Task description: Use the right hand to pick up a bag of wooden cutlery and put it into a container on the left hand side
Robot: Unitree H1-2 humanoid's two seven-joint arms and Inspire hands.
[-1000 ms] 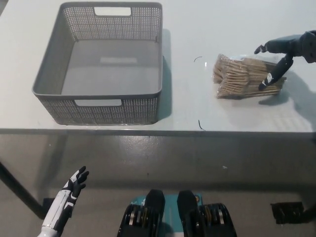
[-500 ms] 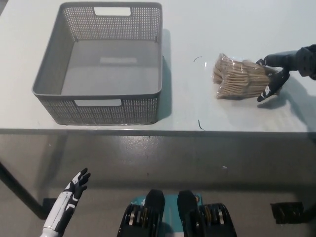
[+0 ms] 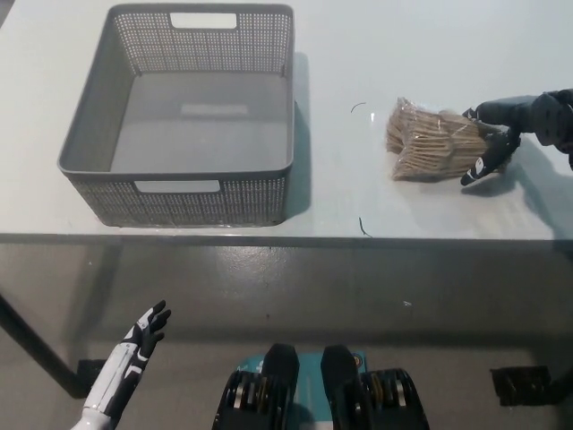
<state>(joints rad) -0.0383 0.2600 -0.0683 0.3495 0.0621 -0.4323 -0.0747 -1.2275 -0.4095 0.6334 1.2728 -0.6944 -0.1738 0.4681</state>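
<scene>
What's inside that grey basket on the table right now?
Nothing shows inside the grey basket, only its bare floor. Its near wall may hide a thin strip. The bag of wooden cutlery lies outside it, with the open right hand at it. The left hand hangs low.

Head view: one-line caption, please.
Right hand is open at the cutlery bag on the table, right of the grey basket; left hand hangs open below.
</scene>
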